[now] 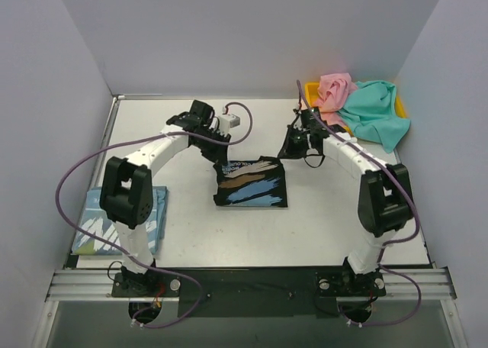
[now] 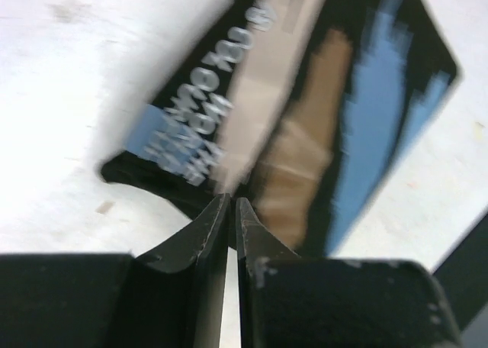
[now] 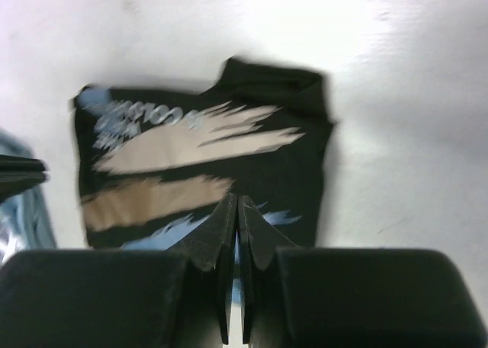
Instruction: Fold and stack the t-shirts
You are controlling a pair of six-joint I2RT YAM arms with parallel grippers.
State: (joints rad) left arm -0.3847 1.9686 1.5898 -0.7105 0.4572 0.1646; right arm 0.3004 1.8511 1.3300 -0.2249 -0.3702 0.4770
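White table (image 1: 328, 218) holds black t-shirt (image 1: 252, 183) between left gripper (image 1: 216, 136) and right gripper (image 1: 295, 144).

Two arms, left (image 1: 145, 180) and right (image 1: 366, 180), have white links, bulky black joints, black grippers and looping purple cables down to black bases.

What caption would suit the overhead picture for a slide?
Two robot arms poised over a folded black t-shirt, a light blue t-shirt folded at left, pink and teal ones waiting.

top: overhead, whole table | wrists: close, down | shared: black t-shirt (image 1: 252, 182)
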